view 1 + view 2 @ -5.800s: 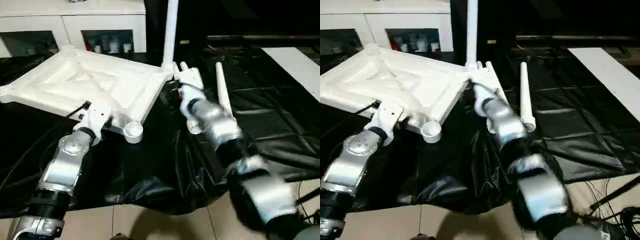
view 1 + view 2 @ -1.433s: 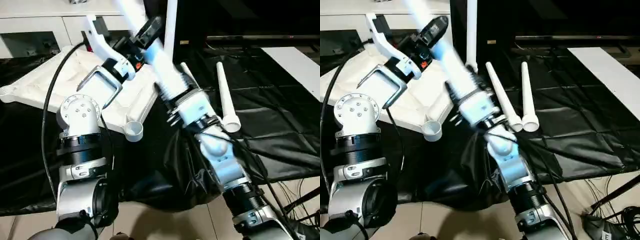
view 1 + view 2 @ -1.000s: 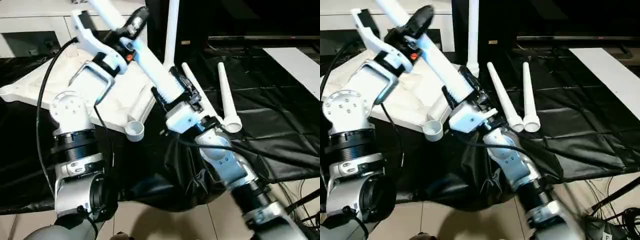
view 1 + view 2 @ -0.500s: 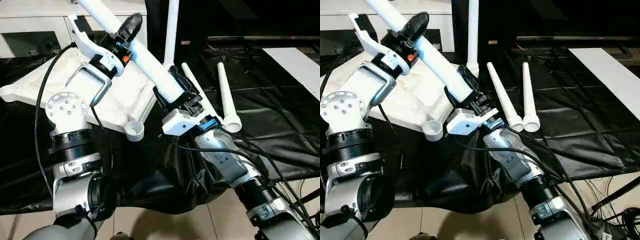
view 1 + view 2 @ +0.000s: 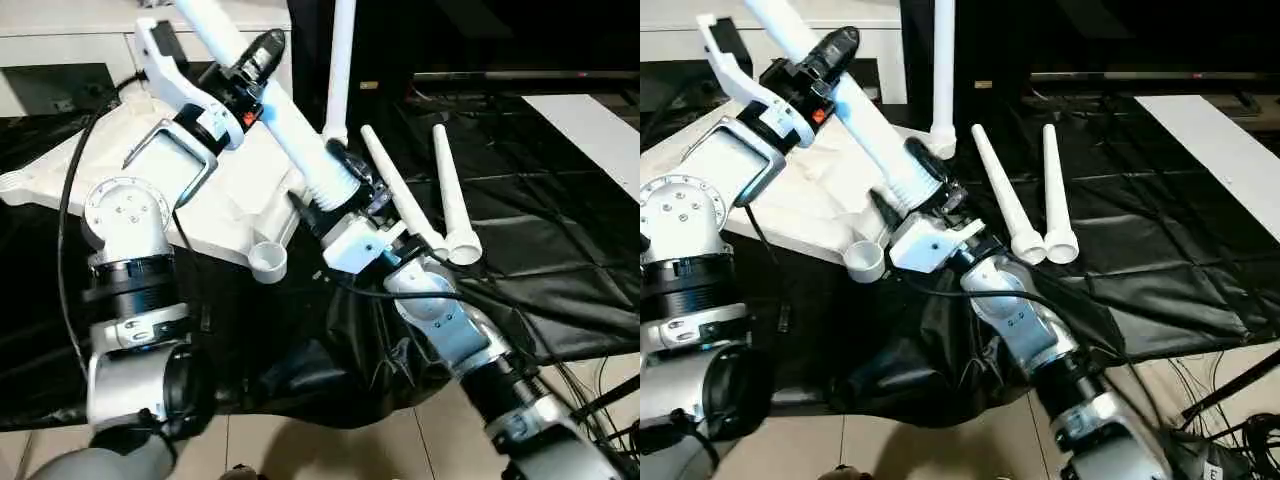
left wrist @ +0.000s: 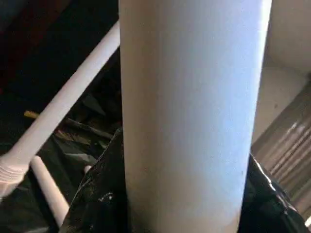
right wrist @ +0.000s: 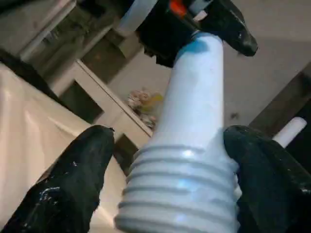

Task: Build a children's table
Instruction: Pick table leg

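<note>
- Tabletop (image 5: 235, 190) of the children's table lay upside down on the black-sheeted table (image 5: 560, 210), its near corner socket (image 5: 267, 261) empty and facing up.
- Left gripper (image 5: 252, 72) was raised above that top, its black fingers pinching the shaft of a held leg (image 5: 285, 125), which slanted down toward the right.
- Ribbed end (image 7: 180, 194) of that leg sat between the right gripper's (image 5: 345, 190) two fingers (image 7: 73, 179); they stood spread on either side of it, with gaps showing, so no grip there.
- Another leg (image 5: 341, 60) stood upright in the far corner of the top.
- Two loose legs (image 5: 400, 190) (image 5: 450, 200) lay side by side on the black sheet, right of the grippers, wide ends nearest.
</note>
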Available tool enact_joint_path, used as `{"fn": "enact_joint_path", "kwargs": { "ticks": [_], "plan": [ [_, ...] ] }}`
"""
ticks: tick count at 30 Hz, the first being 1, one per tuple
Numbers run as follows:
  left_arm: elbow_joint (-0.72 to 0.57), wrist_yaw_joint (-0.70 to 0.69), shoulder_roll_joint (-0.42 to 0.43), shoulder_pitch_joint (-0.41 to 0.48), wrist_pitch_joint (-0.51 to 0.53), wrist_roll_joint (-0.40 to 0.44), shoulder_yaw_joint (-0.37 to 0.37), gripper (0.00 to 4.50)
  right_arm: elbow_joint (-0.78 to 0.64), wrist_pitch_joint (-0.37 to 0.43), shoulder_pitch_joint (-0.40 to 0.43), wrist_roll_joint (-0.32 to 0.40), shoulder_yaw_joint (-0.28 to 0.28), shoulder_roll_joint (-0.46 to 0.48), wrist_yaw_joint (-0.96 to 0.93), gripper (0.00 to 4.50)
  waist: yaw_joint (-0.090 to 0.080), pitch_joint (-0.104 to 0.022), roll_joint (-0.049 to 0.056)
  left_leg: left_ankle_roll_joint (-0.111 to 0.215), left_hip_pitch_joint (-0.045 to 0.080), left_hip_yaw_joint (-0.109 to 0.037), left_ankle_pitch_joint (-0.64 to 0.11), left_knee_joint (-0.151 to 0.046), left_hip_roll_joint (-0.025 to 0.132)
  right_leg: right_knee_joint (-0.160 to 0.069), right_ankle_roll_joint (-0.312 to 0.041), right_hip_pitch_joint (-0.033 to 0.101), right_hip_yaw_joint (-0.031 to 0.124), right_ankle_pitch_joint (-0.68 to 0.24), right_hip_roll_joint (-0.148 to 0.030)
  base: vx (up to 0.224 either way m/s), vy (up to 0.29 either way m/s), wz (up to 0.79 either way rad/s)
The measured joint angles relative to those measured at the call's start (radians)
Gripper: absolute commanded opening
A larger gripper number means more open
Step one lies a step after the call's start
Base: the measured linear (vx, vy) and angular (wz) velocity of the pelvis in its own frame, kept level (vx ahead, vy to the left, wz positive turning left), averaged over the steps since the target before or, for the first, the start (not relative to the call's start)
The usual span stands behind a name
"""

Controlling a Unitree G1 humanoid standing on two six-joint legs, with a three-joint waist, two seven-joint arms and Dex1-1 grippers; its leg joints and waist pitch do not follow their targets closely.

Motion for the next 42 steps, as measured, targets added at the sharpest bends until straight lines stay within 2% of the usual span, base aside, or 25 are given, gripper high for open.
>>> {"fn": "enact_joint_path", "kwargs": {
  "ticks": [1,3,6,7,9,11,14,17,20,26,29,31,32,35,42],
  "plan": [
    [0.001,-0.009,0.006,0.0,-0.004,0.003,-0.006,1.87,-0.012,0.005,0.0,0.03,0.0,0.0,0.021,3.93,0.0,0.0,0.0,0.0,0.0,0.0,0.0,0.0,0.0,0.0,0.0,0.0,0.0,0.0,0.0,0.0,0.0,0.0],
    [0.015,-0.049,0.038,0.0,-0.016,0.027,-0.033,1.87,-0.065,0.09,0.006,0.172,-0.019,0.027,0.108,3.93,0.0,0.0,0.0,0.0,0.0,0.0,0.0,0.0,0.0,0.0,0.0,0.0,0.0,0.0,0.0,0.0,0.0,0.0],
    [0.018,-0.122,0.07,0.001,-0.02,0.04,-0.067,1.87,-0.115,0.223,-0.001,0.326,-0.08,0.055,0.187,3.93,0.002,0.0,0.0,0.0,0.001,-0.001,0.0,0.0,0.0,0.0,0.0,0.001,0.0,0.0,0.0,0.0,0.0,0.0],
    [0.018,-0.15,0.084,0.003,-0.02,0.044,-0.083,1.87,-0.118,0.271,-0.009,0.363,-0.092,0.057,0.218,3.93,0.002,0.0,0.0,0.0,0.001,-0.001,0.0,0.0,0.0,0.0,0.0,0.001,0.0,0.0,0.0,0.0,0.0,0.0],
    [0.012,-0.225,0.119,0.016,-0.019,0.056,-0.121,1.87,-0.129,0.429,-0.043,0.458,-0.104,0.046,0.309,3.93,0.001,0.0,0.001,0.0,0.001,-0.001,0.0,0.0,0.0,0.0,-0.001,0.001,0.0,0.0,0.0,0.0,0.0,0.0],
    [-0.016,-0.312,0.159,0.042,-0.002,0.059,-0.182,1.86,-0.143,0.667,-0.096,0.578,-0.109,-0.019,0.453,3.93,0.001,0.001,0.001,0.0,0.001,-0.002,0.0,0.001,0.0,0.0,-0.001,0.002,0.0,0.001,0.0,0.0,0.0,0.0],
    [-0.039,-0.39,0.175,0.052,0.03,0.05,-0.21,1.86,-0.182,0.884,-0.115,0.71,-0.12,-0.103,0.599,3.93,0.011,0.001,0.001,0.0,0.0,-0.002,0.0,0.0,0.0,0.0,-0.001,0.002,-0.001,0.0,0.0,0.0,0.0,0.0],
    [-0.091,-0.492,0.206,0.06,0.066,0.011,-0.243,1.86,-0.22,1.027,-0.114,0.815,-0.11,-0.19,0.759,3.93,0.014,0.001,0.001,0.001,0.0,-0.001,0.0,0.0,0.001,-0.001,-0.002,0.002,-0.001,0.0,0.0,0.0,0.0,0.0],
    [-0.142,-0.569,0.22,0.073,0.089,-0.023,-0.272,1.86,-0.236,1.133,-0.116,0.881,-0.105,-0.223,0.866,3.93,0.015,0.001,0.001,0.0,0.001,-0.001,0.0,0.0,0.001,0.0,-0.002,0.002,-0.001,0.0,0.0,0.0,0.0,0.0],
    [-0.162,-0.643,0.246,0.073,0.112,-0.039,-0.301,1.86,-0.252,1.279,-0.148,0.952,-0.1,-0.245,0.948,3.93,0.016,0.001,0.001,0.0,0.003,-0.001,0.0,0.001,0.001,0.001,-0.002,0.003,-0.001,0.0,0.0,0.0,0.0,0.0],
    [-0.173,-0.647,0.253,0.079,0.117,-0.039,-0.314,1.86,-0.252,1.314,-0.174,0.97,-0.101,-0.243,0.956,3.58,0.021,0.001,0.001,-0.001,0.003,-0.001,0.0,0.001,0.001,0.001,-0.002,0.003,0.0,0.0,0.0,0.0,0.0,0.0],
    [-0.179,-0.655,0.255,0.084,0.12,-0.039,-0.322,1.86,-0.25,1.332,-0.187,0.969,-0.1,-0.242,0.96,3.55,0.025,0.001,0.001,0.0,0.002,-0.001,0.0,0.001,0.001,0.001,-0.002,0.002,-0.001,0.0,-0.001,0.0,0.0,0.0],
    [-0.179,-0.659,0.255,0.084,0.12,-0.038,-0.327,1.86,-0.248,1.335,-0.194,0.966,-0.1,-0.242,0.962,3.28,0.026,0.001,0.001,0.0,0.001,-0.001,0.0,0.001,0.001,0.001,-0.002,0.002,-0.001,0.0,-0.001,0.0,0.0,0.0],
    [-0.178,-0.667,0.258,0.084,0.12,-0.035,-0.329,1.86,-0.247,1.341,-0.195,0.955,-0.092,-0.242,0.973,3.12,0.031,0.001,0.001,0.0,0.001,-0.001,0.0,0.001,0.001,0.001,-0.002,0.002,-0.001,0.0,-0.001,0.0,0.0,0.0],
    [-0.167,-0.679,0.259,0.084,0.12,-0.033,-0.33,1.86,-0.247,1.344,-0.195,0.947,-0.084,-0.242,0.972,2.52,0.029,0.0,0.001,-0.001,0.002,-0.001,0.0,0.001,0.001,0.001,-0.002,0.003,-0.001,0.0,-0.001,0.0,0.0,0.0]
  ]
}}
